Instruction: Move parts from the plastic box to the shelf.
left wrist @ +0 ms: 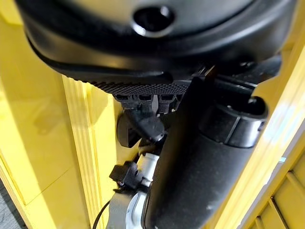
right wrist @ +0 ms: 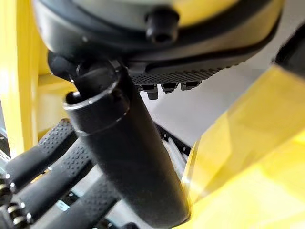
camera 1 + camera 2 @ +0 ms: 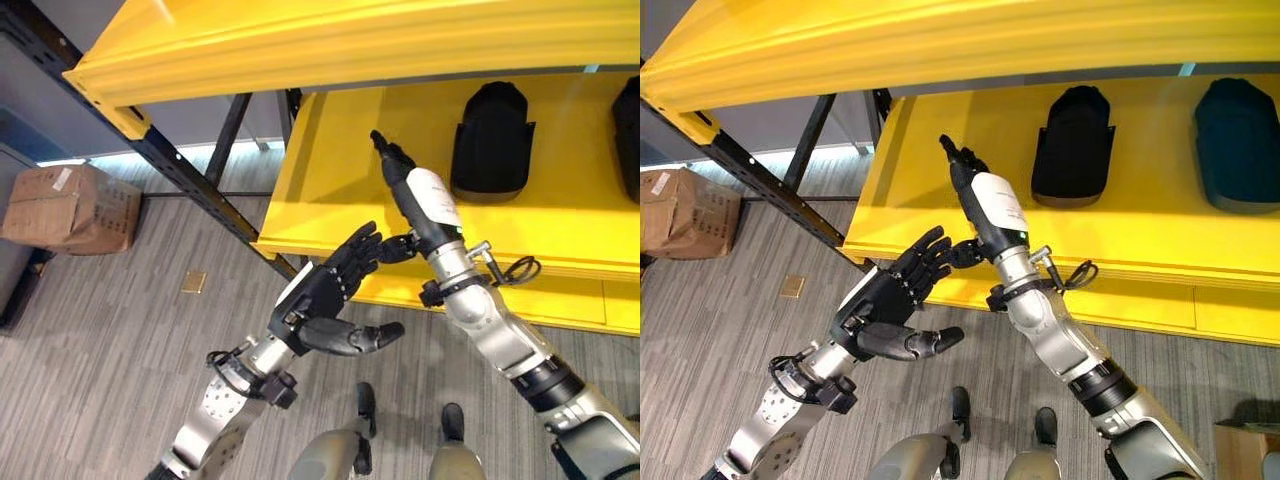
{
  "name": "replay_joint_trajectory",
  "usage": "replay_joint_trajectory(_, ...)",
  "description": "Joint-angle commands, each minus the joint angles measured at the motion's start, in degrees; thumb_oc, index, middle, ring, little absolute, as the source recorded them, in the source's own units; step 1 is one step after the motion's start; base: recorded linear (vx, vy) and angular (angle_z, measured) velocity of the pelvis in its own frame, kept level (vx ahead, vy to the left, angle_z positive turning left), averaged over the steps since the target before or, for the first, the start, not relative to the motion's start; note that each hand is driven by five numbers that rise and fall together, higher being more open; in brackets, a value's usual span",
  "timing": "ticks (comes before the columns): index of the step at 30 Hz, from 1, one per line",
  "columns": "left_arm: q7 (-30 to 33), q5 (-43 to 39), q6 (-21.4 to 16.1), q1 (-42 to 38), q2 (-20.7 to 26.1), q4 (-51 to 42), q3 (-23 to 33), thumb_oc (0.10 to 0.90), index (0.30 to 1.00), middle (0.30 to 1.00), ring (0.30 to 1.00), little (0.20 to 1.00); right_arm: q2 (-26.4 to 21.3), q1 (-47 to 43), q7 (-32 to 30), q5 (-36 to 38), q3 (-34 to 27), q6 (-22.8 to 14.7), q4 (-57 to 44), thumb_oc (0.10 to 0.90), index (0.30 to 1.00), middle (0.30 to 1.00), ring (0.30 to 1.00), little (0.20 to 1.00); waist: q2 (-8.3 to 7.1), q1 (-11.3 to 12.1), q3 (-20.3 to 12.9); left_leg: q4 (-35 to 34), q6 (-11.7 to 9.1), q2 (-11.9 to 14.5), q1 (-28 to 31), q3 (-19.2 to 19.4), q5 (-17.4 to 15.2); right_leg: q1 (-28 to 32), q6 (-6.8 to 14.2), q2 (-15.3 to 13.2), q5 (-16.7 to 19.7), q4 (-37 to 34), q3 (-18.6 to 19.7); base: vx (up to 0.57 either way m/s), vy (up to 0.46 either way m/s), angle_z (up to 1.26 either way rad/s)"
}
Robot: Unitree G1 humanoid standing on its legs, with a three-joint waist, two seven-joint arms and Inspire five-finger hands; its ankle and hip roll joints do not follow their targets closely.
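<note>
The right robot hand (image 3: 405, 180) reaches up over the near edge of the yellow shelf (image 3: 330, 160). Its fingers are straight and spread, and nothing is in them. The left robot hand (image 3: 335, 290) hangs lower, just in front of the shelf edge, close to the right wrist. Its fingers are spread too, with the thumb sticking out, and it holds nothing.

One black part and one dark teal part sit on the shelf. One part (image 3: 1073, 145) lies to the right of the right robot hand, near it but not touching. The other part (image 3: 1238, 145) lies farther right. A cardboard box (image 3: 70, 208) sits on the floor at far left.

I think a part has just been set down and this is the let-go step. Next, both arms need to pull back from the shelf and go to the plastic box for another part.
</note>
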Motion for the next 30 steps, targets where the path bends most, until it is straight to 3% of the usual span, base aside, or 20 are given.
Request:
replay_joint_trajectory(1,-1.7,0.8,-3.8,-1.2,-2.7,-4.6,0.7,0.9,1.0,1.0,1.0,1.0,4.0,-6.7,-2.6,-0.8,1.6,-2.9,0.2,0.9,1.0,1.0,1.0,1.0,-3.44,2.1,-7.5,-0.1,-1.0,0.1,3.9,0.1,-5.4,-6.2,-3.3,-1.1,-2.7,8.1,-0.8,0.0,0.0,0.22)
replay_joint_trajectory(5,-1.7,0.9,-3.9,-1.7,-3.2,-3.6,0.5,0.9,1.0,1.0,1.0,1.0,5.2,-7.9,-6.7,-2.9,0.9,0.1,3.9,0.9,1.0,1.0,1.0,1.0,-3.2,2.3,-7.1,0.0,-0.9,0.1,3.8,-0.4,-5.1,-6.5,-3.5,-1.1,-2.7,8.7,-0.9,0.0,0.0,0.11)
replay_joint_trajectory(10,-0.9,1.0,-3.5,-2.6,-3.4,-3.6,-0.1,0.9,1.0,1.0,1.0,1.0,6.1,-9.9,-10.0,-3.7,-1.1,1.1,7.9,0.9,1.0,1.0,1.0,1.0,-2.74,2.6,-6.8,-0.1,-0.9,-0.1,3.5,-0.7,-5.0,-6.7,-3.6,-1.1,-2.8,8.9,-1.1,0.0,0.0,0.0)
replay_joint_trajectory(19,-0.5,0.4,-4.1,-3.2,-3.8,-3.1,-0.9,0.9,1.0,1.0,1.0,1.0,6.6,-12.0,-10.1,-4.7,-2.7,3.0,11.8,0.9,1.0,1.0,1.0,1.0,-1.76,2.9,-6.2,0.0,-0.9,-0.4,3.2,-1.0,-4.8,-7.0,-3.7,-1.3,-2.8,9.3,-1.0,0.0,0.0,0.0)
replay_joint_trajectory(22,-0.6,0.3,-4.4,-3.2,-3.8,-2.8,-0.8,0.9,1.0,1.0,1.0,1.0,6.6,-12.1,-9.8,-6.5,-2.4,5.3,10.9,0.9,1.0,1.0,1.0,1.0,-1.84,2.9,-6.2,0.1,-0.9,-0.4,3.3,-1.1,-4.7,-6.9,-3.6,-1.4,-2.8,9.5,-0.9,0.0,0.0,0.0)
replay_joint_trajectory(26,-0.4,0.6,-3.7,-3.2,-3.9,-3.1,-0.7,0.9,1.0,1.0,1.0,1.0,6.7,-12.5,-9.9,-5.0,-2.6,8.1,12.6,0.9,1.0,1.0,1.0,1.0,-2.34,3.2,-6.5,0.1,-1.0,-0.3,3.5,-1.4,-4.7,-6.4,-3.7,-1.3,-2.9,9.5,-1.3,0.01,-0.009,0.02)
replay_joint_trajectory(30,-0.8,0.8,-3.6,-3.3,-4.0,-2.7,-0.8,0.9,1.0,1.0,1.0,1.0,7.8,-12.7,-9.2,1.1,-2.9,10.4,15.4,0.9,1.0,1.0,1.0,1.0,-2.69,3.6,-6.5,0.1,-1.1,-0.1,3.6,-1.6,-4.7,-6.2,-3.8,-1.2,-2.9,9.5,-1.6,0.0,-0.018,0.03)
